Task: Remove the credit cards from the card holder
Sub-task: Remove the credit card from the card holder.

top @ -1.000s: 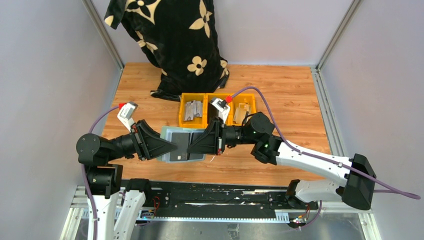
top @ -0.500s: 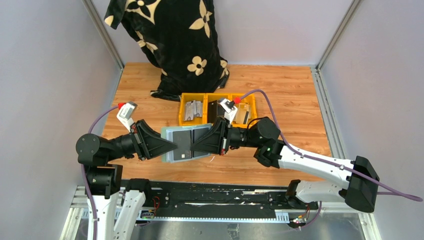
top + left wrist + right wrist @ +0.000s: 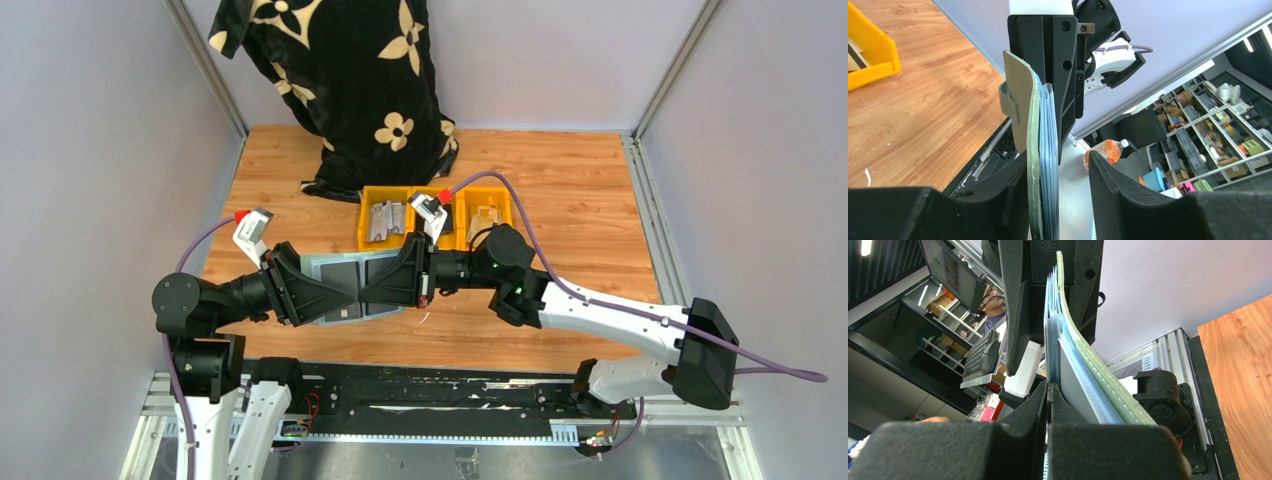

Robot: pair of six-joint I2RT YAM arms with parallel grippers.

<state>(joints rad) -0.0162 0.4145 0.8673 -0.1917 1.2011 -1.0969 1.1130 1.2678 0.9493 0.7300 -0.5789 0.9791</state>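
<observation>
The sage-green card holder (image 3: 322,268) hangs open above the table between both grippers. In the left wrist view the card holder (image 3: 1034,150) is edge-on, with pale blue pockets. My left gripper (image 3: 1058,170) is open around its end: one finger touches the green outside, the other stands off with a gap. My right gripper (image 3: 1048,387) is shut on a thin pale blue inner layer of the card holder (image 3: 1083,365). A grey credit card (image 3: 1075,392) lies flat against one finger, outside the jaws. From above, the left gripper (image 3: 350,292) and right gripper (image 3: 368,290) nearly meet.
Three yellow bins (image 3: 385,240) stand in a row just behind the holder, with grey and tan flat pieces in them. A black cloth bag with cream flowers (image 3: 345,90) stands at the back. A yellow bin (image 3: 870,55) shows in the left wrist view.
The left jaws have opened off the holder. The right gripper, still shut, has moved left, and the holder has shifted left with it.
</observation>
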